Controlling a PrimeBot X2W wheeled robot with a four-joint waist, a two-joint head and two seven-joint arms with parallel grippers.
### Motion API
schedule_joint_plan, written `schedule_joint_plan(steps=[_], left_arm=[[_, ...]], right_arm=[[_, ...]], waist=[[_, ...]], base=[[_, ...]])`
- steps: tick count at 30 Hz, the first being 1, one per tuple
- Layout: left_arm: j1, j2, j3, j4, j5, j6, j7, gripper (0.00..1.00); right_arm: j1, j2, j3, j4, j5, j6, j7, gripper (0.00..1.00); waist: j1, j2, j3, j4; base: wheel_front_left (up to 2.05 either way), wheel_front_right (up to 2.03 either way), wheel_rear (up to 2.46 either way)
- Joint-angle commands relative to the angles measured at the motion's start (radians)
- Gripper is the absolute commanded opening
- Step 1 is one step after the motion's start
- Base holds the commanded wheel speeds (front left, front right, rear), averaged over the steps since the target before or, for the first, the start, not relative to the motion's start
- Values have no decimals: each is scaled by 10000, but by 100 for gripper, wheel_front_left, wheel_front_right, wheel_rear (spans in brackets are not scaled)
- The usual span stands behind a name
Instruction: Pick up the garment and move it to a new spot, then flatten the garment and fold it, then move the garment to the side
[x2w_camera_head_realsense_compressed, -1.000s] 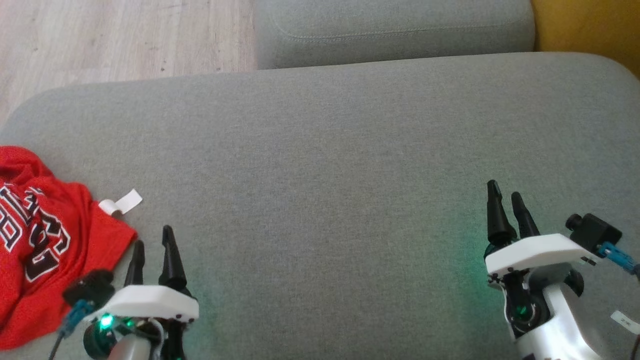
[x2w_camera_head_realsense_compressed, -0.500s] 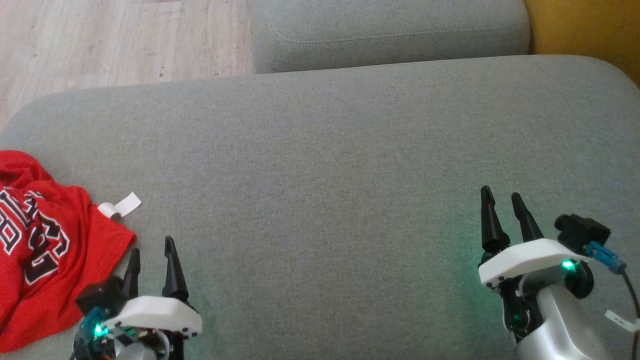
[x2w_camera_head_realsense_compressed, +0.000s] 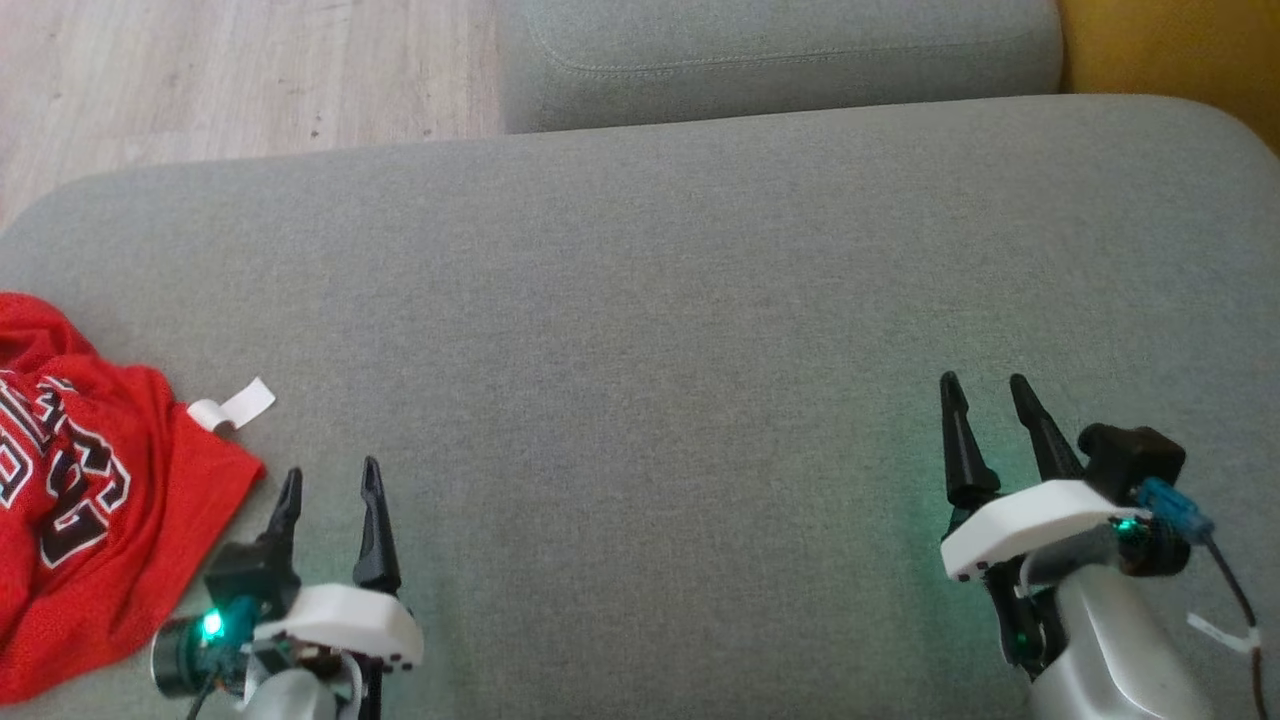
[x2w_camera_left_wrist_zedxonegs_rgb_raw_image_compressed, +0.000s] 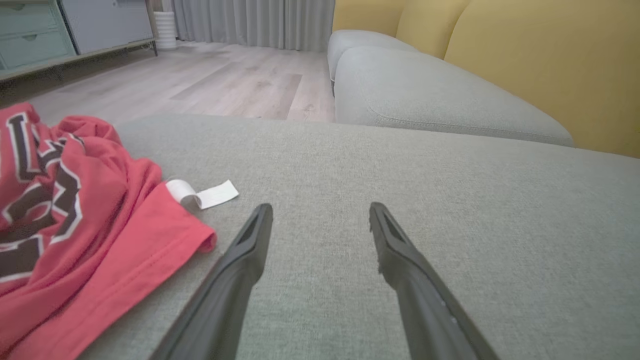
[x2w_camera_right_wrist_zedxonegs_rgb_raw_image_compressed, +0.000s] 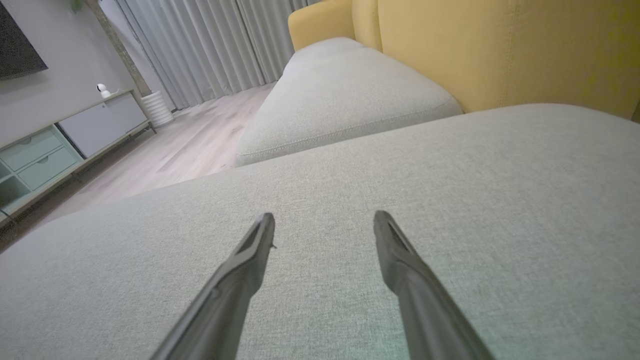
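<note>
At the left edge of the grey seat cushion (x2w_camera_head_realsense_compressed: 640, 280) lies the red garment (x2w_camera_head_realsense_compressed: 75, 520), a crumpled shirt with black letters that have white outlines; one part of it goes out of the head view on the left. A small white label (x2w_camera_head_realsense_compressed: 232, 405), curled at one end, lies on the cushion and touches the right edge of the garment. The left gripper (x2w_camera_head_realsense_compressed: 331, 468) is near the front edge of the cushion, just beside the garment but apart from it. Its two dark fingers are spread apart and have nothing between them; in the left wrist view (x2w_camera_left_wrist_zedxonegs_rgb_raw_image_compressed: 321, 207) they point over bare grey fabric, with the garment (x2w_camera_left_wrist_zedxonegs_rgb_raw_image_compressed: 75, 215) and the label (x2w_camera_left_wrist_zedxonegs_rgb_raw_image_compressed: 205, 194) to their left. The right gripper (x2w_camera_head_realsense_compressed: 982, 380) is well apart from the garment, near the right part of the front edge. Its fingers are also spread and empty, above bare cushion in the right wrist view (x2w_camera_right_wrist_zedxonegs_rgb_raw_image_compressed: 324, 216).
</note>
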Motion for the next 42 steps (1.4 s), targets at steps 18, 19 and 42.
schedule_joint_plan(steps=[18,19,42], left_arm=[[-733,109,544,-25,2125,551,-737,100],[-695,80,565,33,2222,559,-766,100],[-665,-241,1040,121,2490,397,-826,100]], right_arm=[[-731,-19,-2,-290,-2362,42,-736,100],[-710,-20,56,-192,-2433,42,-766,100],[-929,-20,1102,122,-2226,42,-826,100]], waist=[[-1,0,65,-18],[-1,0,73,-15],[-1,0,469,2286]], base=[[0,0,0],[0,0,0],[0,0,0]])
